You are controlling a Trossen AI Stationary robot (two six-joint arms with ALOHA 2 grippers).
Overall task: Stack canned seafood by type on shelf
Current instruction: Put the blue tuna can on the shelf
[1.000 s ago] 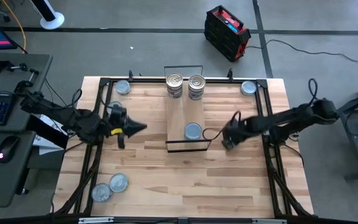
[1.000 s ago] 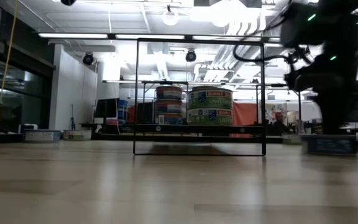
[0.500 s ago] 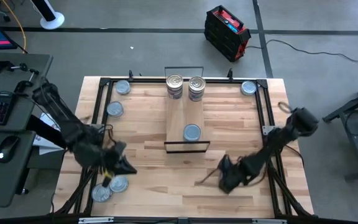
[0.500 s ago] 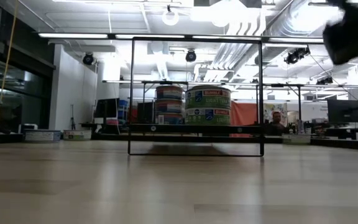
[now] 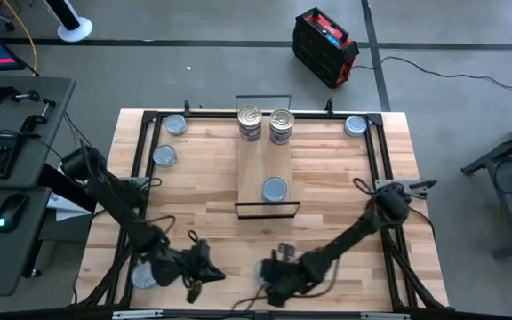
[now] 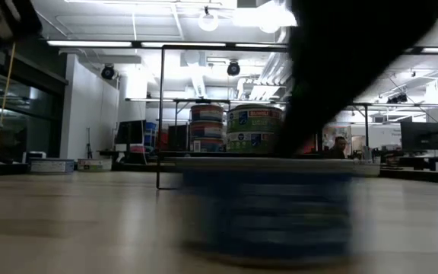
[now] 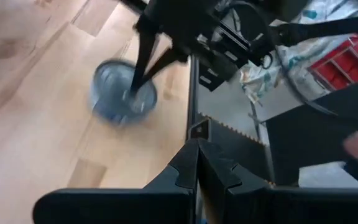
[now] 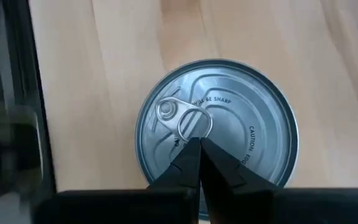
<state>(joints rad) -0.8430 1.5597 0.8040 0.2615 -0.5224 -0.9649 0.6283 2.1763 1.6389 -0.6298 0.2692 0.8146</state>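
Observation:
My right gripper [image 5: 270, 281] is shut near the table's near edge, its tips on a blue-sided tin of canned seafood [image 8: 216, 118] with a silver ring-pull lid. The tin stands on the table and fills the low view's foreground [image 6: 268, 209]. My left gripper [image 5: 213, 273] is shut and holds nothing; it hovers just left of the right one, pointing at it. The shelf [image 5: 265, 160] carries two stacks of tins [image 5: 250, 123] [image 5: 281, 123] at its far end and one pale-topped tin [image 5: 275, 188] at its near end. My right gripper sets its shut fingertips [image 8: 191, 152] on the tin's lid at the ring-pull [image 8: 194, 124], coming from above and slanting down. Whether a tip is hooked in the ring, I cannot tell. The tin stays upright with its base on the table.
Loose tins lie at the far left [image 5: 175, 125] [image 5: 164, 156], the far right [image 5: 356, 125] and the near left corner [image 5: 143, 276], beside the left arm. A black frame [image 7: 191, 124] runs along the table's near edge, close to both grippers.
My right gripper has swept from beside the shelf's near end toward the table's near edge and left, and the tin under it has slid along the table with it. My left gripper has swung from the left middle toward the near edge and right, sinking lower.

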